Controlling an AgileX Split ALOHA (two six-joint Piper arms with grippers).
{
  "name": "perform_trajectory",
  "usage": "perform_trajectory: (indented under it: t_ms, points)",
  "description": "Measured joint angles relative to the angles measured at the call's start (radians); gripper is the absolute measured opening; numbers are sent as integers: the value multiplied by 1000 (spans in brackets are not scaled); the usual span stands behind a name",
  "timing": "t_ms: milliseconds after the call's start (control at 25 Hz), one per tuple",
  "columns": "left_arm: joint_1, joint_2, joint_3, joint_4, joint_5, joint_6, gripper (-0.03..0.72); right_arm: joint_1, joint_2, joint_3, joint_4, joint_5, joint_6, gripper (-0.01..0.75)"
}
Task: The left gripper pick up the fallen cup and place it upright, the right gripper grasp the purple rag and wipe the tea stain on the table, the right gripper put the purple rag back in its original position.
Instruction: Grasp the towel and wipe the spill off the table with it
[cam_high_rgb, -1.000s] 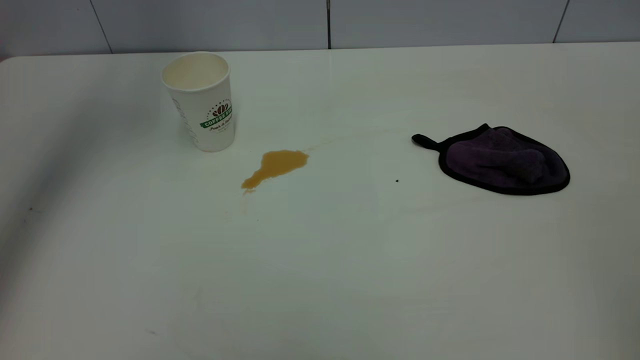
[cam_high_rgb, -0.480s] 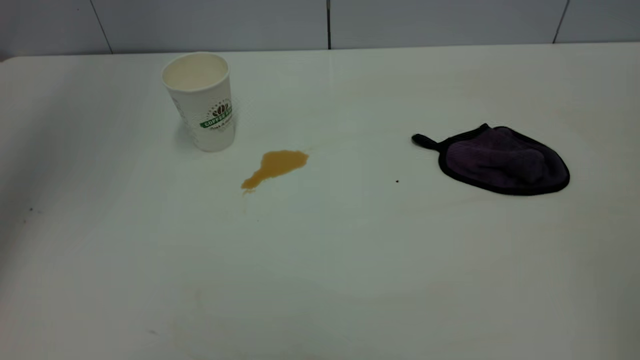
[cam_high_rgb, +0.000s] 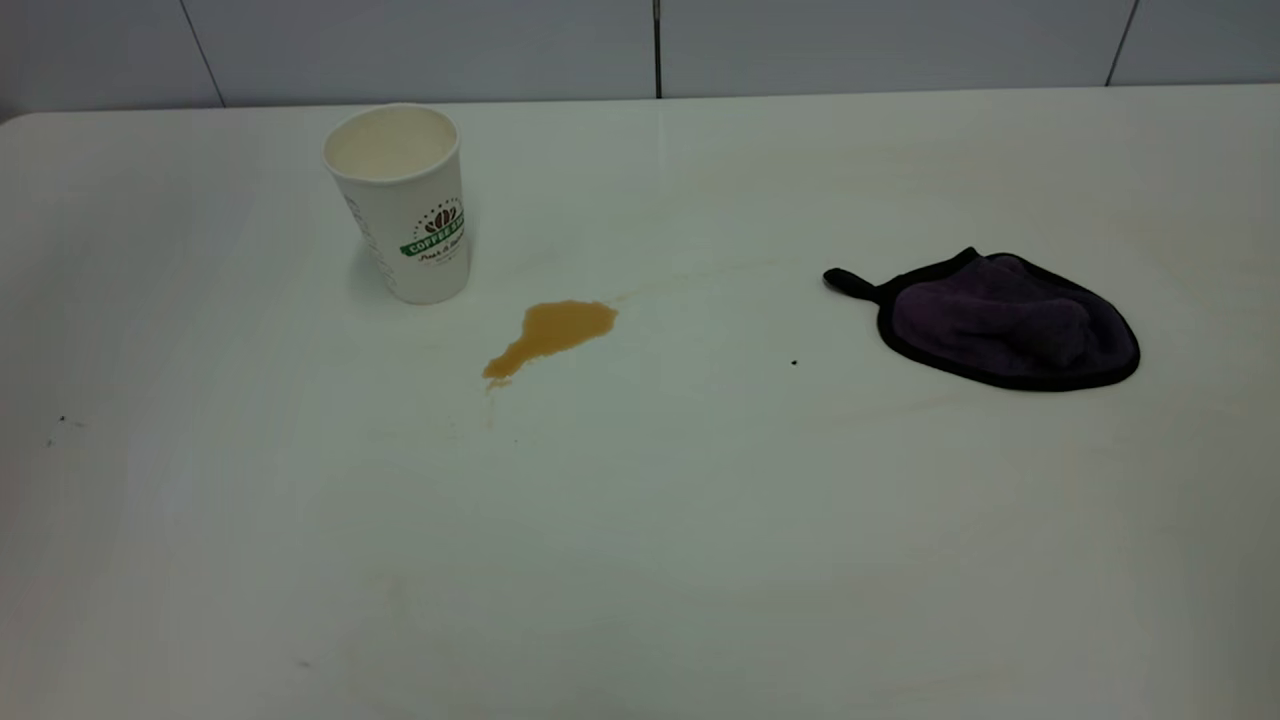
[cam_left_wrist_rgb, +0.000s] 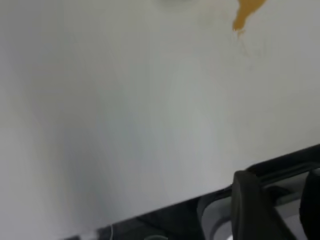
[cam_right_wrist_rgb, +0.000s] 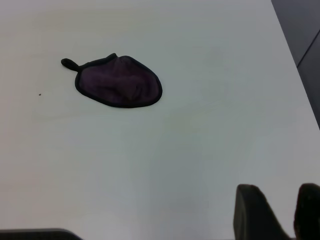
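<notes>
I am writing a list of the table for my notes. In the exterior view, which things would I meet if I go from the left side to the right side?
Cup → tea stain → small dark speck → purple rag, all on the white table.

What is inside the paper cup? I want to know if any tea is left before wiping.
The cup stands upright; its upper inner wall shows cream and bare. Its bottom is hidden by the near wall, so leftover tea cannot be ruled out. The tea stain lies beside it.
</notes>
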Motion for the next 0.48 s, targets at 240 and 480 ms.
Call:
perform_trajectory:
  t_ms: [240,480]
  points:
    - [0,-264,346,-6,0,-27,255,0,0,0,0,0,0,239]
    - [0,-514,630,0,-7,-32,253,0,0,0,0,0,0,239]
